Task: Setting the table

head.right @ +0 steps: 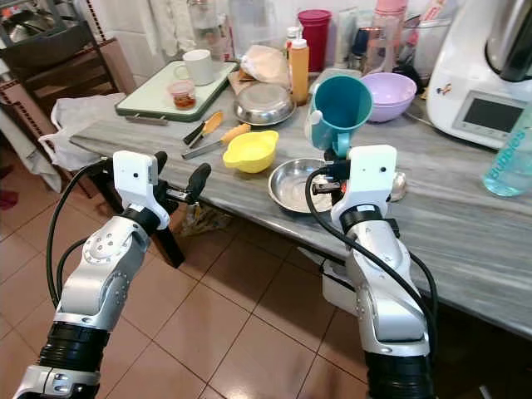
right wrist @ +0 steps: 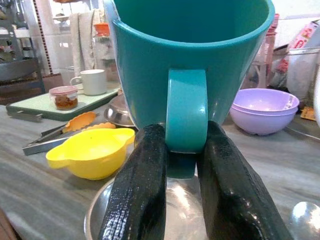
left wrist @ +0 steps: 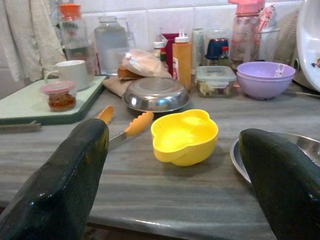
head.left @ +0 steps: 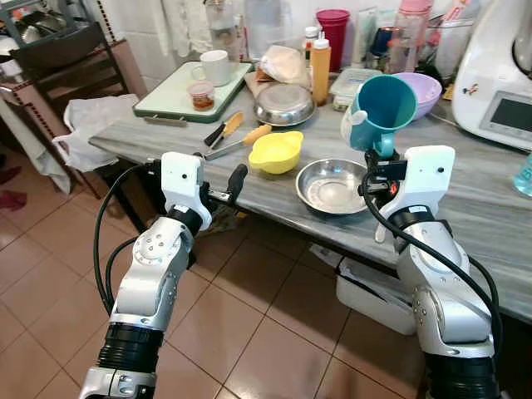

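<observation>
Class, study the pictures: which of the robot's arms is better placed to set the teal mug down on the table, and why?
The right. The right gripper already clamps the teal mug by its handle, above the steel bowl. The left gripper is open and empty at the table's near edge.

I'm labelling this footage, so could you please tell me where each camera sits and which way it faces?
Left and right eye views: on the head, looking down at the table and both silver arms.
Left wrist view: along the open left gripper toward the yellow bowl.
Right wrist view: along the right gripper clamping the teal mug.
All share the yellow bowl.
</observation>
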### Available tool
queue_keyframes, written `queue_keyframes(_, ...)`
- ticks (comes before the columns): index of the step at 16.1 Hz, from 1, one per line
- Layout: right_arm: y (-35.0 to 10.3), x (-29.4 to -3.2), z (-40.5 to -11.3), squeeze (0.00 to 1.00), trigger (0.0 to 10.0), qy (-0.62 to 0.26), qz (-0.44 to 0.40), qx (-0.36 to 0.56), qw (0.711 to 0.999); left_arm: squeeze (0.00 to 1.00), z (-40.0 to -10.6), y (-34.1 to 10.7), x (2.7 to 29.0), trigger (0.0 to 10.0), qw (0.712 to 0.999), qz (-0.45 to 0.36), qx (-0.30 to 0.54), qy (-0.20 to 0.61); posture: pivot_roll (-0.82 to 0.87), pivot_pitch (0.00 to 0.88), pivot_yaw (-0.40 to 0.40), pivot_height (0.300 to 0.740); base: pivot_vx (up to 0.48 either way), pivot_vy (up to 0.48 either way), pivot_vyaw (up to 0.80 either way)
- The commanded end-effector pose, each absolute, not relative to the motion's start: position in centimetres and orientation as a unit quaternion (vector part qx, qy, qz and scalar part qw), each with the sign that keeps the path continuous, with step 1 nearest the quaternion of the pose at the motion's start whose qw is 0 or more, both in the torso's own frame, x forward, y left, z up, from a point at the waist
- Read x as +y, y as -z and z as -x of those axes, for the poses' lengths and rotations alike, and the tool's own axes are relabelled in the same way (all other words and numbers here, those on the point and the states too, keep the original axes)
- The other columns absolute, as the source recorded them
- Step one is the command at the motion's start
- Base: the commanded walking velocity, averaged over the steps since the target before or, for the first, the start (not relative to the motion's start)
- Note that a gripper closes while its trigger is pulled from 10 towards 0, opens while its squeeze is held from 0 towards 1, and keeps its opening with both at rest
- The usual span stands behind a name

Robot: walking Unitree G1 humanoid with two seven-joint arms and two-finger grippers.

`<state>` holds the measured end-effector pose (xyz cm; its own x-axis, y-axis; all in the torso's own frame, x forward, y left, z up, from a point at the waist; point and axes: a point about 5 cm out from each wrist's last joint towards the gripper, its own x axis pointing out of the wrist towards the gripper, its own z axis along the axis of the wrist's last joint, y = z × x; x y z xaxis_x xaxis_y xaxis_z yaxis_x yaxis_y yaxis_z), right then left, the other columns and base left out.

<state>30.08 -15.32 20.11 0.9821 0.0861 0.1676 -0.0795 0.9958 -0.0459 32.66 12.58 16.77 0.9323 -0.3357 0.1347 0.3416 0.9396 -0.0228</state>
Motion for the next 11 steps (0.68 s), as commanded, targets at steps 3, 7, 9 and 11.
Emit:
queue_keyframes(3,-20.51,-15.12,-30.20,0.00,10.0,-0.042,0.019,-0.090,0.995,0.00,-32.84,-16.92,12.69,10.0,0.982,0.016,-0.067,0.177,-0.13,0.000,0.095,0.740,0.101,0.000,-0.64)
queue_keyframes(7,-20.52,-14.90,-30.22,0.00,10.0,-0.045,0.020,-0.095,0.994,0.00,-32.75,-16.43,12.00,10.0,0.981,0.021,-0.052,0.188,-0.13,0.000,0.103,0.740,0.324,0.000,0.00)
queue_keyframes(9,-20.51,-14.85,-30.24,0.00,10.0,-0.045,0.019,-0.095,0.994,0.00,-32.83,-16.50,12.02,10.0,0.981,0.025,-0.052,0.188,-0.13,0.000,0.104,0.740,0.000,0.000,0.00)
queue_keyframes(11,-20.52,-14.76,-30.25,0.00,10.0,-0.046,0.018,-0.097,0.994,0.00,-32.71,-16.72,11.96,10.0,0.978,0.022,-0.062,0.196,-0.13,0.000,0.106,0.740,0.000,0.000,0.00)
